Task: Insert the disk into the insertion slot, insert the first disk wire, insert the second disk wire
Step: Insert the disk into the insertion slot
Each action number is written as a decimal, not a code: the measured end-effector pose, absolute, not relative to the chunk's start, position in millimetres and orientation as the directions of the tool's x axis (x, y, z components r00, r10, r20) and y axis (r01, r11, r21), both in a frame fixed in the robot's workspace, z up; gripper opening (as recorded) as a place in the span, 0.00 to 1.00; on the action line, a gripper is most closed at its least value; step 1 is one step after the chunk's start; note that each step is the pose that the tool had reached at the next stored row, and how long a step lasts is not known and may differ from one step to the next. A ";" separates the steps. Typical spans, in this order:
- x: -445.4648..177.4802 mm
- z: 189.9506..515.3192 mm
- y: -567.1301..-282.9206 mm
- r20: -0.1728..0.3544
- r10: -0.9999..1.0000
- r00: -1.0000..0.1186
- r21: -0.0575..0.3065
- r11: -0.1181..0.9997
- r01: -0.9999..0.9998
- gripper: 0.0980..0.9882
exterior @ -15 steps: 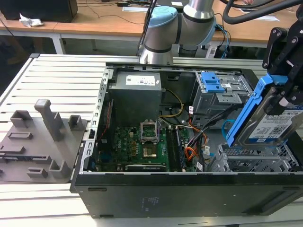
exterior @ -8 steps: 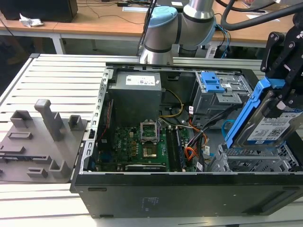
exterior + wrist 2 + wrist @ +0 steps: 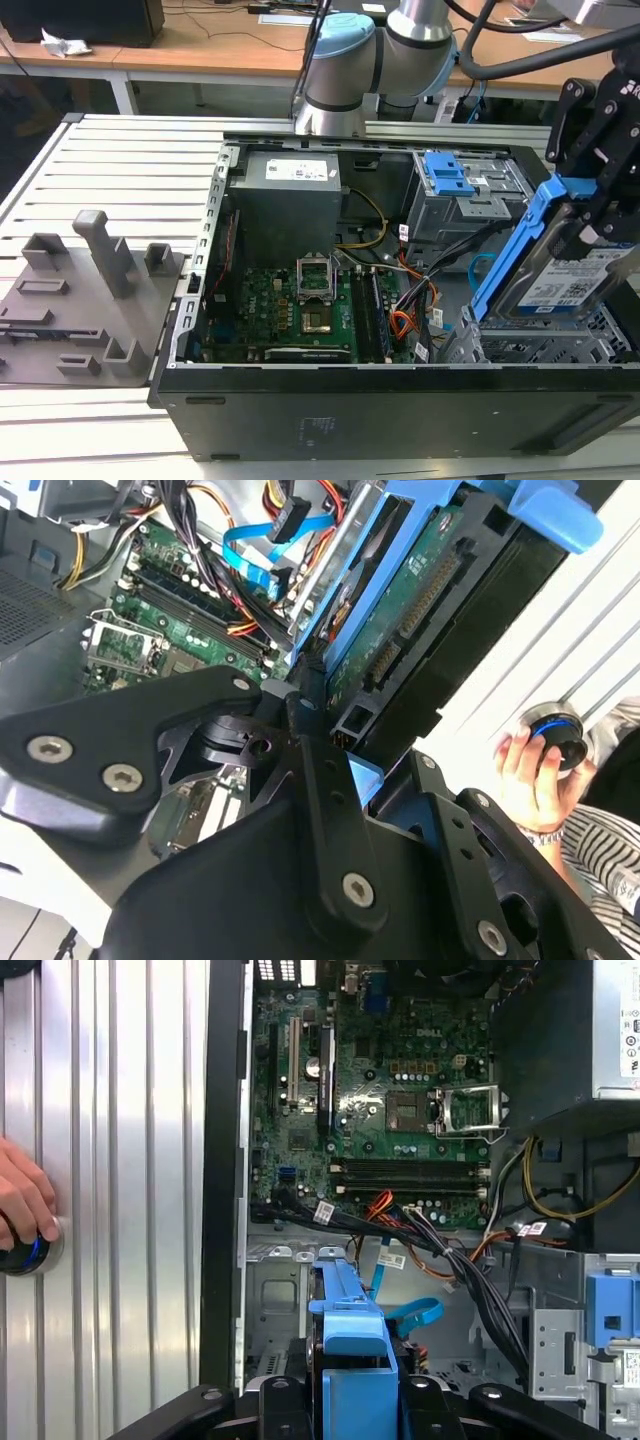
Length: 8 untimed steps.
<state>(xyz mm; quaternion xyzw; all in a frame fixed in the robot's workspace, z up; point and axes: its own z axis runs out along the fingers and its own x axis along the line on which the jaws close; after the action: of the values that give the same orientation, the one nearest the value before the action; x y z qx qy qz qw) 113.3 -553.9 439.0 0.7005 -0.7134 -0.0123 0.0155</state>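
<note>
My gripper (image 3: 592, 232) is shut on the disk (image 3: 565, 280), a silver drive with a white label in a bright blue carrier (image 3: 520, 245). The disk hangs tilted, its low end just above the insertion slot (image 3: 545, 348), a perforated grey cage at the case's corner on the exterior view's right. The second wrist view shows the disk's green underside (image 3: 410, 600) between my black fingers (image 3: 320, 780). The blue carrier (image 3: 350, 1360) stands over the cage (image 3: 275, 1295) in the first wrist view. The second disk wire (image 3: 412, 1315), light blue, loops loose beside it. The first disk wire's red-orange strands (image 3: 322, 525) lie among the cables.
A taller grey cage with a blue latch (image 3: 447, 172) stands behind the slot. Black cable bundles (image 3: 470, 1280) cross between the motherboard (image 3: 290, 305) and the cages. A person's hand (image 3: 20, 1195) rests on a blue-ringed button (image 3: 28, 1252) on the ribbed table beside the case.
</note>
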 end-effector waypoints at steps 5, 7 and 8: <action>114.3 433.4 -553.9 0.005 -1.000 -0.018 0.039 0.019 -0.999 0.30; 114.5 429.9 -553.9 0.005 -1.000 -0.018 0.039 0.019 -0.999 0.30; 114.5 428.3 -553.9 0.005 -1.000 -0.018 0.039 0.019 -0.999 0.30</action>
<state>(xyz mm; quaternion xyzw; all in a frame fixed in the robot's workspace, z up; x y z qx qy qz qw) 114.5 -553.9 428.3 0.7004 -0.7135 -0.0123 0.0156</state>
